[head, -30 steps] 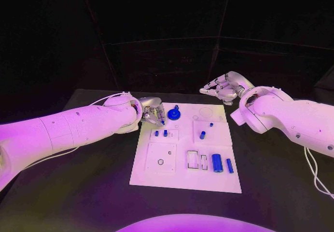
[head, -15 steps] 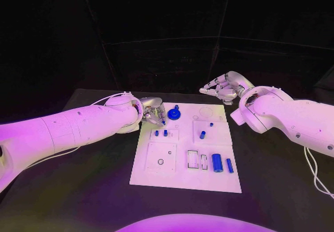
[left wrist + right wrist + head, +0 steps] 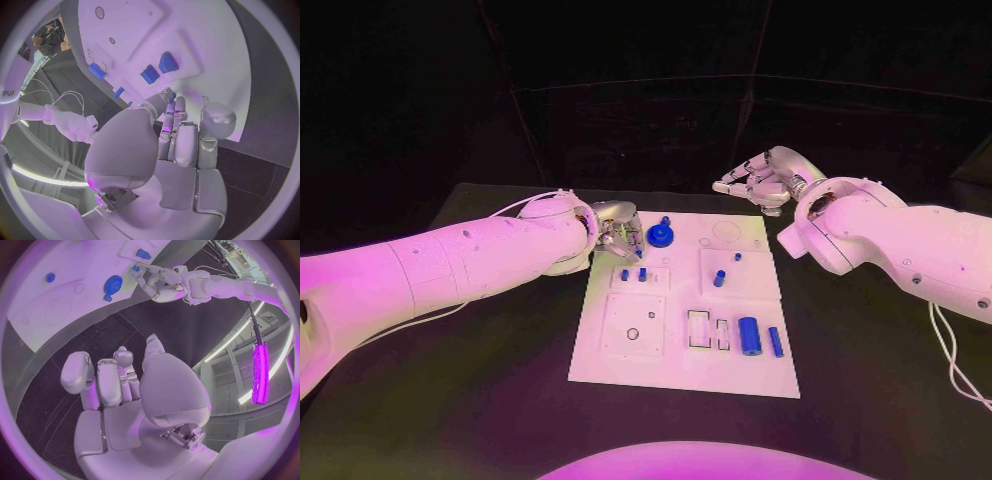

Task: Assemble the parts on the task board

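The white task board (image 3: 678,372) lies mid-table. A blue round part (image 3: 661,236) stands near its far edge, also seen as blue round part (image 3: 113,284). Two small blue pegs (image 3: 633,274) stand in front of it, two more pegs (image 3: 720,280) to the right. A blue cylinder (image 3: 750,336) and a thin blue bar (image 3: 776,343) lie near the front right. My left hand (image 3: 617,235) hovers at the board's far left corner, fingers curled, pinching a small blue part (image 3: 135,268) at its fingertips (image 3: 170,102). My right hand (image 3: 759,183) is raised beyond the far right corner, holding nothing.
The board has a square plate with small holes (image 3: 635,325) at the front left and rectangular slots (image 3: 707,330) beside the cylinder. Black table (image 3: 473,400) surrounds the board on all sides.
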Controlling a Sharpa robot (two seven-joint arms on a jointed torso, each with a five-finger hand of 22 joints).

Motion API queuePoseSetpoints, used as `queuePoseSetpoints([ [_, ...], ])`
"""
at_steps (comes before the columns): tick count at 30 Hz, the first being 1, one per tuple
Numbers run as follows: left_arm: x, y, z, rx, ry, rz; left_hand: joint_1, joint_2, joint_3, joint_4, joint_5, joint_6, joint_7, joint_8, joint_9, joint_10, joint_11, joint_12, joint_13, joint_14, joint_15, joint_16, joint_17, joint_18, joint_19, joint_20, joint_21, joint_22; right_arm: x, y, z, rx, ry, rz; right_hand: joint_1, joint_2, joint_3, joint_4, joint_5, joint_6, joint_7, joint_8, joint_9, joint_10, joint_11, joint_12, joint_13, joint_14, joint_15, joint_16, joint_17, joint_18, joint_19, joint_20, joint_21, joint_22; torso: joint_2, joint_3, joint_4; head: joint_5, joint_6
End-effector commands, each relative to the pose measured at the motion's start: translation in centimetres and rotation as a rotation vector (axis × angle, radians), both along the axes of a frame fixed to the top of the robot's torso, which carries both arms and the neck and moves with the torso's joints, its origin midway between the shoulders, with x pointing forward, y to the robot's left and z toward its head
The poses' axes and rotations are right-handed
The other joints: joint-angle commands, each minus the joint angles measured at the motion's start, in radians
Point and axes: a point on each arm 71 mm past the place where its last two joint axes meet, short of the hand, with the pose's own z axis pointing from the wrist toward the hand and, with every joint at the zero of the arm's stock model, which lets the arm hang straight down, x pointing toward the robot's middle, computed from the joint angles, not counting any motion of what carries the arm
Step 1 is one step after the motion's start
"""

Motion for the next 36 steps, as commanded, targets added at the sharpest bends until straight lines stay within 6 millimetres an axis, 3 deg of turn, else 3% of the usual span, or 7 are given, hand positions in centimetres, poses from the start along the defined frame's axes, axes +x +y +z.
queuePoseSetpoints([
  [1, 0.0, 0.1, -0.2, 0.030, 0.025, 0.020, -0.013, -0.002, 0.010, 0.002, -0.004, -0.019, 0.010, -0.017, -0.006, -0.015, 0.012, -0.016, -0.003, 0.012, 0.006, -0.007, -0.005, -0.015, -0.004, 0.005, -0.002, -0.002, 0.0, 0.1, 0.2, 0.002, -0.004, 0.009, -0.002, 0.009, -0.007, 0.002, 0.005, -0.004, 0.001, 0.006, 0.001, -0.003, -0.002, 0.003, -0.001, 0.026, -0.001, -0.006, -0.001, 0.010, -0.006, 0.000, -0.005, -0.001, 0.000, -0.0001, -0.0005, 0.000, -0.001],
  [8, 0.0, 0.1, -0.2, 0.030, 0.021, 0.029, -0.022, -0.020, 0.021, -0.003, -0.004, -0.057, 0.031, -0.051, -0.009, -0.042, 0.031, -0.044, -0.003, 0.010, 0.020, -0.008, -0.014, -0.017, -0.008, 0.017, -0.002, 0.001, 0.0, 0.1, 0.2, 0.002, -0.004, 0.008, -0.002, 0.009, -0.007, 0.002, 0.005, -0.004, 0.001, 0.006, 0.001, -0.003, -0.002, 0.003, -0.001, 0.026, -0.001, -0.006, -0.001, 0.010, -0.006, 0.000, -0.005, -0.001, 0.000, 0.0000, 0.0005, -0.001, -0.002],
  [18, 0.1, 0.5, -0.1, 0.025, 0.006, 0.045, -0.030, -0.036, 0.034, -0.006, -0.004, -0.113, 0.039, -0.096, -0.009, -0.047, 0.038, -0.058, -0.001, 0.010, 0.027, -0.006, -0.018, -0.015, -0.010, 0.026, -0.001, 0.005, 0.1, 0.0, 0.0, -0.003, 0.006, 0.006, -0.002, 0.011, -0.009, 0.002, 0.005, -0.006, 0.001, 0.007, 0.001, -0.011, -0.002, -0.007, -0.012, 0.023, -0.001, -0.016, -0.015, 0.013, -0.016, 0.000, -0.014, -0.015, 0.000, -0.0003, -0.0004, -0.001, -0.002],
  [22, 0.1, 0.7, 0.0, 0.021, 0.000, 0.051, -0.031, -0.037, 0.034, -0.006, -0.004, -0.113, 0.041, -0.096, -0.008, -0.047, 0.038, -0.058, -0.001, 0.010, 0.027, -0.005, -0.018, -0.015, -0.010, 0.027, -0.001, 0.005, 0.1, -0.2, -0.1, -0.010, 0.018, 0.005, 0.006, 0.018, -0.019, 0.001, 0.007, -0.013, 0.003, 0.008, 0.001, -0.104, 0.000, -0.141, -0.144, -0.001, 0.000, -0.089, -0.097, 0.027, -0.064, 0.000, -0.065, -0.088, 0.000, -0.0013, 0.0006, -0.002, -0.002],
  [27, 0.1, 1.7, 0.2, 0.007, -0.020, 0.068, -0.028, -0.037, 0.038, -0.008, -0.001, -0.109, 0.042, -0.096, -0.007, -0.048, 0.040, -0.060, -0.001, 0.010, 0.028, -0.005, -0.018, -0.015, -0.011, 0.028, -0.001, 0.005, 0.3, -0.6, -0.4, -0.064, 0.034, 0.028, 0.157, 0.048, 0.023, -0.061, 0.035, 0.011, -0.002, 0.027, 0.006, -0.212, -0.007, -0.342, -0.313, -0.043, -0.007, -0.245, -0.259, 0.051, -0.134, -0.007, -0.160, -0.210, -0.002, -0.0008, 0.0010, -0.004, -0.002],
  [32, 0.3, 3.7, 1.2, -0.116, -0.048, 0.133, -0.011, -0.022, 0.067, -0.019, 0.004, -0.053, 0.033, -0.072, 0.002, -0.029, 0.033, -0.056, 0.003, 0.008, 0.024, -0.006, -0.026, -0.010, -0.018, 0.029, -0.017, -0.008, 0.4, -1.4, -0.6, -0.194, 0.015, 0.099, 0.250, 0.044, 0.046, -0.092, 0.019, 0.058, -0.002, 0.043, 0.010, -0.223, -0.001, -0.544, -0.502, -0.029, -0.005, -0.301, -0.309, 0.050, -0.117, -0.008, -0.175, -0.220, -0.002, -0.0008, 0.0008, -0.008, 0.004],
  [36, 0.3, 5.7, 2.1, -0.368, -0.024, 0.267, -0.029, -0.023, 0.067, -0.013, -0.001, -0.006, 0.024, -0.050, 0.009, 0.018, 0.019, -0.037, 0.011, -0.006, 0.015, -0.026, -0.070, 0.004, -0.040, 0.022, -0.075, -0.063, 0.1, -1.8, -0.8, -0.316, -0.036, 0.158, 0.294, 0.036, 0.054, -0.106, 0.008, 0.094, -0.010, 0.043, 0.007, -0.190, -0.002, -0.648, -0.623, -0.016, -0.006, -0.303, -0.305, 0.048, -0.102, -0.010, -0.174, -0.213, -0.002, 0.0002, -0.0010, -0.028, 0.014],
])
